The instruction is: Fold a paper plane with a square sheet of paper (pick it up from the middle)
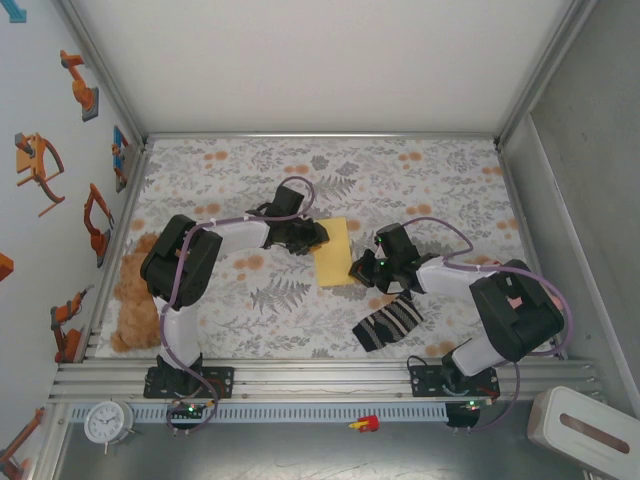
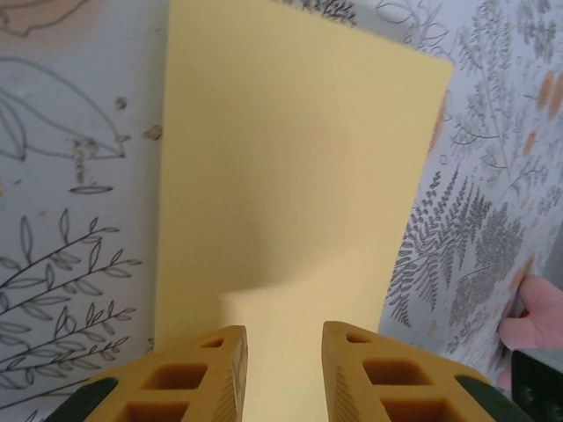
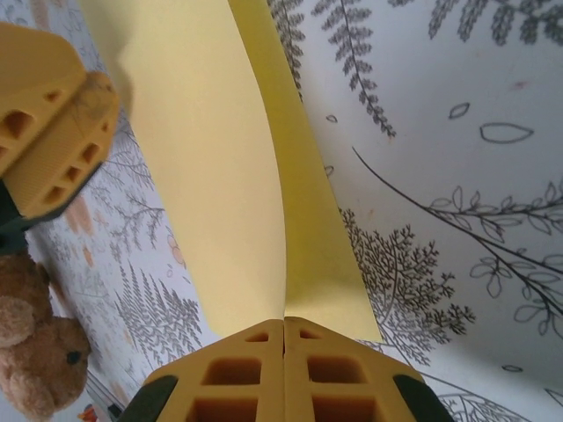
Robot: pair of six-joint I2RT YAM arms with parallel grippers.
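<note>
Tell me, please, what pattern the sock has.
The sock has black-and-white stripes; the top external view shows it best.

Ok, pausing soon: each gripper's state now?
Left gripper: open, jaws apart over the pale-yellow square paper sheet.
Right gripper: shut on that sheet.

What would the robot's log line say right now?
right gripper: shut on square sheet of paper edge | left gripper: open over paper | striped sock: lying nearby

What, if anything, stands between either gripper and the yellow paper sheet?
Nothing visible. The right gripper is shut on one edge of the square sheet of paper; the left gripper sits at the opposite edge, jaws apart. The striped sock lies apart from it, nearer the arm bases.
</note>
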